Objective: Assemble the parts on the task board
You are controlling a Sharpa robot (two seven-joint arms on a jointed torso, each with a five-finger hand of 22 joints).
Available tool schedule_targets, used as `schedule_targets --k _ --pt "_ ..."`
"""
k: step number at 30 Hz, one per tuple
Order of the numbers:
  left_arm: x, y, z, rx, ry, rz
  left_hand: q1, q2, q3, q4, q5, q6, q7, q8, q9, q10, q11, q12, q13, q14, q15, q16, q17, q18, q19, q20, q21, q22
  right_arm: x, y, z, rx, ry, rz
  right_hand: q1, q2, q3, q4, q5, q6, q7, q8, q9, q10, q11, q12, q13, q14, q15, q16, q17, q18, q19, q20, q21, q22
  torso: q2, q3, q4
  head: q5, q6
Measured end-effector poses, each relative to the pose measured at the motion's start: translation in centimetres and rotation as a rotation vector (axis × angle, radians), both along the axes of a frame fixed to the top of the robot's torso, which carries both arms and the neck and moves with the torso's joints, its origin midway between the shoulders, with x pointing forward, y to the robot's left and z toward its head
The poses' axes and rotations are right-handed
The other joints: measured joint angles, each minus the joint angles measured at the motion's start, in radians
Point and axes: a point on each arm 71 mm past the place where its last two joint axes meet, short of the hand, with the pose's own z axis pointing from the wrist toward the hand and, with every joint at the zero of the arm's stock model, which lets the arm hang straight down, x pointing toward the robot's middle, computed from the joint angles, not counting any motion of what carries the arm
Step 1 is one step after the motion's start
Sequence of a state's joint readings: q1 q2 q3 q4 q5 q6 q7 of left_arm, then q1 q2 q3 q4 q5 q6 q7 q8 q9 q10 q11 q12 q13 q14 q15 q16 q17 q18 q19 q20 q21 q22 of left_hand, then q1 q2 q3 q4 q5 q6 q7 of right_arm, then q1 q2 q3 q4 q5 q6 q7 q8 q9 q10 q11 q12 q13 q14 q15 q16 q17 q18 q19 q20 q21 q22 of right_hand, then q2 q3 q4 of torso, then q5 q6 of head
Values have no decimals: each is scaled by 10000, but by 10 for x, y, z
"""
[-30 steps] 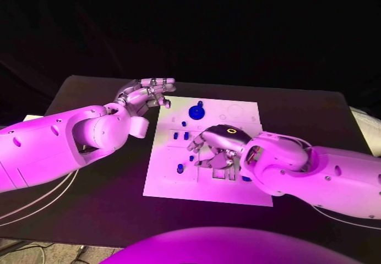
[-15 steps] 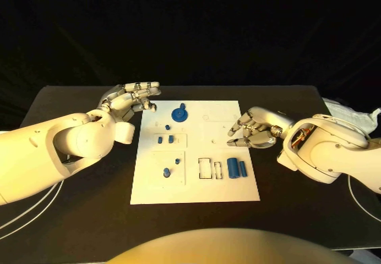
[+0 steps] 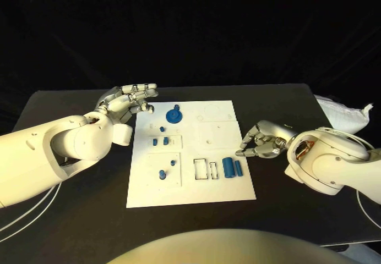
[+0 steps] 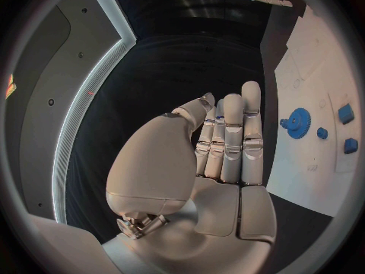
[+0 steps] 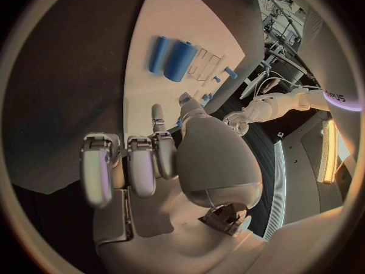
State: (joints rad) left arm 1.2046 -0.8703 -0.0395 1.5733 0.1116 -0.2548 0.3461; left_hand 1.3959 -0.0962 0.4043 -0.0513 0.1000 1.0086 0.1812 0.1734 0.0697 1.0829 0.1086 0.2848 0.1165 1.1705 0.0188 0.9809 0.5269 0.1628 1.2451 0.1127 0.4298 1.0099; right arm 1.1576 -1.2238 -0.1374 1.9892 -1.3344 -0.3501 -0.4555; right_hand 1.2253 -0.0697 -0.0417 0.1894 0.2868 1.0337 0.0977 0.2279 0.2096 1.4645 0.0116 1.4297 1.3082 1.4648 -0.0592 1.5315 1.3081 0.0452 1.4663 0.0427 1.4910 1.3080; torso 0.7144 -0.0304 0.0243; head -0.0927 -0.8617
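Note:
The white task board [image 3: 230, 192] lies in the middle of the table. On it are a blue gear [image 3: 174, 116] at the far end, several small blue parts [image 3: 161, 141] on the left half, and two blue cylinders [image 3: 233, 168] lying side by side near its right edge. My right hand [image 3: 262, 144] hovers over the table just right of the board, fingers curled in, nothing in them. The cylinders [image 5: 175, 58] lie ahead of its fingers [image 5: 140, 164]. My left hand [image 3: 127, 102] hovers at the board's far left corner, fingers [image 4: 232, 134] stretched out, holding nothing.
Two empty rectangular slots [image 3: 206, 169] sit left of the cylinders. A white bag [image 3: 343, 114] lies at the table's right edge. Cables [image 3: 28, 212] run under my left arm at the table's left side.
My right hand has drawn back from over the board's slots to above the table on its right, uncovering the two cylinders. The left hand has kept its place.

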Motion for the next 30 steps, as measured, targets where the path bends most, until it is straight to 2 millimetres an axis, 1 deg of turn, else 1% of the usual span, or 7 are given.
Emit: schedule_targets --k 7,9,10,12,17,24,30 --pt "0 2 -1 14 25 21 0 0 0 0 0 0 0 0 0 0 0 0 -1 0 0 0 0 0 0 0 0 0 -4 11 -8 -394 115 170 0 0 -292 176 -1 -117 15 75 164 0 0 282 0 0 0 113 -1 0 -5 5 81 -1 0 -7 -2 34 -21" --pt "0 2 -1 18 29 31 0 0 0 0 0 0 0 0 0 0 -1 0 -1 0 0 0 1 0 0 0 0 0 -5 14 -10 -489 143 226 0 0 -388 219 -1 -118 16 79 207 0 0 334 -1 0 0 120 -1 0 -13 70 81 -1 0 -12 -6 47 -29" --pt "0 3 -1 21 33 35 0 0 0 0 0 0 0 0 0 1 -1 0 -1 0 0 0 0 0 0 0 0 0 -5 15 -11 -546 165 262 0 -1 -432 255 -1 -143 41 79 228 0 0 334 -1 0 0 120 -1 0 -3 80 81 -1 0 -12 -9 54 -35" --pt "0 3 -2 23 37 35 0 0 0 0 0 0 0 7 0 1 -1 0 -1 0 0 0 -1 1 0 0 0 -1 -5 17 -12 -624 191 325 0 -1 -520 272 -1 -195 23 79 258 -1 0 334 -1 -1 0 120 -2 0 -3 80 81 -1 0 -12 -19 63 -41" --pt "0 3 -2 25 43 40 0 0 0 0 0 0 0 46 0 1 -1 54 7 0 0 0 -17 0 0 0 0 -13 -6 23 -14 -779 204 522 -40 39 -576 329 -1 -197 25 120 296 -1 0 372 -2 37 38 120 -2 0 -3 80 80 -2 0 -12 -26 85 -42" --pt "0 4 -2 41 61 62 0 0 0 0 0 -23 22 46 0 -35 -37 55 7 -1 0 37 -27 0 0 0 -40 -13 -7 29 -18 -993 343 768 -40 39 -755 451 -1 -197 25 194 399 -1 0 372 -3 37 38 157 -3 0 -3 80 80 -3 -7 -17 -17 98 -32" --pt "0 5 -3 52 82 67 0 0 0 0 0 -38 36 46 0 -35 -37 54 6 -1 1 37 -27 1 0 0 -40 -13 -8 34 -23 -1117 524 926 -98 98 -810 507 -2 -197 25 271 462 -1 0 371 -4 37 38 158 -4 0 -3 80 80 -4 -5 -16 -17 121 -19"
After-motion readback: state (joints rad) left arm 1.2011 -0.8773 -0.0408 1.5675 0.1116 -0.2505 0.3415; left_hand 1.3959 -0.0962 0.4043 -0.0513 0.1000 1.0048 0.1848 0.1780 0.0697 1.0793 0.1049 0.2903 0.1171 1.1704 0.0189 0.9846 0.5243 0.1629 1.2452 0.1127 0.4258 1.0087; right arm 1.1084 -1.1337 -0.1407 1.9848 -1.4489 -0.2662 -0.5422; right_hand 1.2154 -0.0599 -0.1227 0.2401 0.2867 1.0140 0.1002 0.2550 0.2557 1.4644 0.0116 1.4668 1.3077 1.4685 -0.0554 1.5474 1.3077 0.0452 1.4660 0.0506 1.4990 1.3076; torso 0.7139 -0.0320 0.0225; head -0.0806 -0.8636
